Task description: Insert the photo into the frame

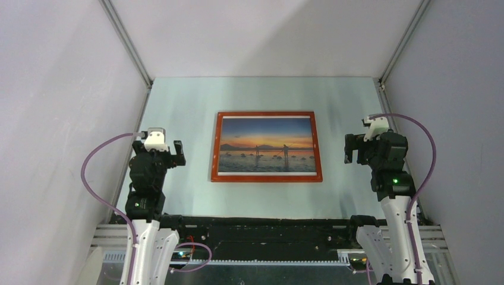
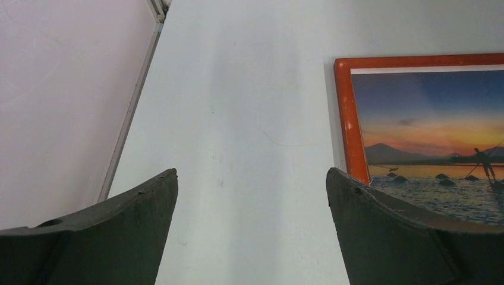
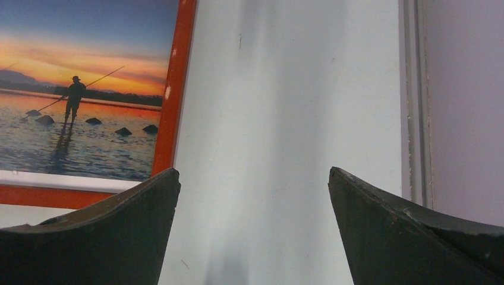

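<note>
Sunset photo (image 1: 266, 145) lies flat inside the thin wooden frame (image 1: 267, 113), mid table (image 1: 178, 107). Your left gripper (image 2: 251, 178) and right gripper (image 3: 254, 173) flank it, jaws spread, empty. It is probably light, stiff and pane-fragile, so take it by the frame's side rails.

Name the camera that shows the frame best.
Top external: the whole frame shows, all four rails around the photo. Left wrist catches only its far-left corner; right wrist only its right rail and some near rail.

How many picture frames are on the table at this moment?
1. The frame lies flat at the middle of the table, with the photo inside it. No other shows in any view.
</note>
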Action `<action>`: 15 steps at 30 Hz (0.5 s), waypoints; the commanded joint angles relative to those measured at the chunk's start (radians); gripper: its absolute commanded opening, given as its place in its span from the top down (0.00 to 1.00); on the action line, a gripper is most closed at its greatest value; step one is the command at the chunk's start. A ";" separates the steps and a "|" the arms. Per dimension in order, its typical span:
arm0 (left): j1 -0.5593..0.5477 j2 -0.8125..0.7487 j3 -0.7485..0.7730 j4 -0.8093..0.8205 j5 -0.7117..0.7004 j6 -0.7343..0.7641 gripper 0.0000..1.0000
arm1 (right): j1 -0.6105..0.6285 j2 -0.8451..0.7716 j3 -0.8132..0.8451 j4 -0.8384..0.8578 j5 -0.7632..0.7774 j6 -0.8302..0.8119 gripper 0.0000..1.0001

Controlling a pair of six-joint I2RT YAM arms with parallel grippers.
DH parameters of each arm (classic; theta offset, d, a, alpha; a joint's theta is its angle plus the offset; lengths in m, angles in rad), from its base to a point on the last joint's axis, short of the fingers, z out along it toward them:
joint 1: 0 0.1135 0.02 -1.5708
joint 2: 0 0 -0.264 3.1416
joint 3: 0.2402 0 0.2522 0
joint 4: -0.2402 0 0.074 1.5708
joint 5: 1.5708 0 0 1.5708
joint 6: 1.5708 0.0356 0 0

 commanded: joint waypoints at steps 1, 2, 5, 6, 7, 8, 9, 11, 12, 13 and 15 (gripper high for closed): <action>0.007 0.003 -0.010 0.044 -0.026 0.025 0.02 | 0.001 -0.011 -0.006 0.033 0.012 -0.013 0.00; 0.007 0.003 -0.011 0.046 -0.022 0.026 0.02 | 0.001 -0.009 -0.006 0.032 0.008 -0.014 0.00; 0.008 0.002 -0.013 0.048 -0.019 0.026 0.02 | 0.004 -0.012 -0.005 0.031 0.008 -0.017 0.00; 0.007 0.002 -0.013 0.047 -0.023 0.026 0.02 | 0.004 -0.014 -0.005 0.032 0.012 -0.017 0.00; 0.008 0.003 -0.013 0.047 -0.030 0.027 0.02 | 0.002 -0.015 -0.006 0.033 0.014 -0.016 0.00; 0.007 0.004 -0.013 0.049 -0.031 0.027 0.02 | 0.000 -0.014 -0.006 0.032 0.013 -0.016 0.00; 0.008 0.004 -0.014 0.049 -0.029 0.029 0.02 | -0.001 -0.014 -0.006 0.031 0.011 -0.015 0.00; 0.008 0.000 -0.016 0.050 -0.022 0.028 0.02 | 0.001 -0.016 -0.006 0.030 0.005 -0.015 0.00; 0.008 0.000 -0.016 0.050 -0.021 0.028 0.02 | 0.001 -0.017 -0.005 0.030 0.005 -0.015 0.00; 0.008 0.000 -0.015 0.050 -0.025 0.029 0.02 | 0.001 -0.020 -0.005 0.029 0.005 -0.015 0.00; 0.007 -0.001 -0.016 0.051 -0.031 0.032 0.02 | -0.002 -0.023 -0.006 0.030 0.005 -0.015 0.00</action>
